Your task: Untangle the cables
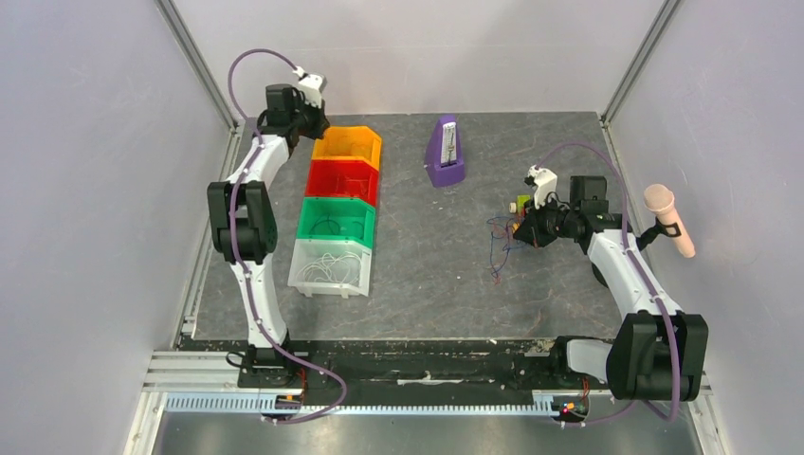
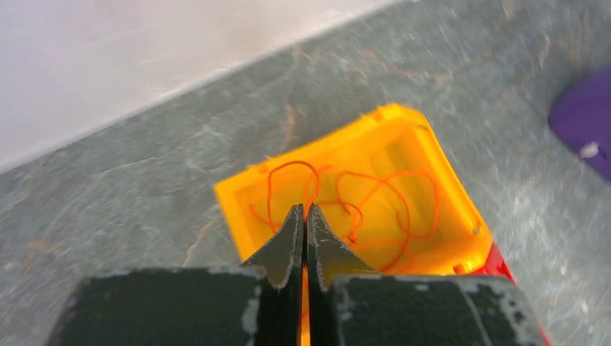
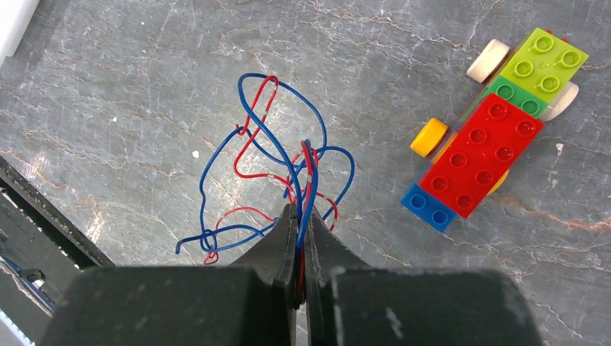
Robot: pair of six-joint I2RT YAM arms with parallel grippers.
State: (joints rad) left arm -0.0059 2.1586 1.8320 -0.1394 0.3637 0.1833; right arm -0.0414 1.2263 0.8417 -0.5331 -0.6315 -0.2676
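- I see left fingers (image 2: 284, 245) pressed together above the orange bin (image 2: 234, 209); orange cables (image 2: 389, 202) lie inside.
- The white bin (image 1: 327, 287) holds white cables (image 1: 334, 266).
- My right fingers (image 3: 282, 245) pinch red-blue cables (image 3: 274, 162) over the desk (image 3: 108, 108).

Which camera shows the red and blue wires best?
Right wrist: the red and blue wires fill the frame, pinched in the right pincer. Top view shows only a tiny scribble; left wrist shows none.

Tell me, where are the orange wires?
The orange wires lie in the orange bin at the table's far left, beside the red bin, below the left claw.
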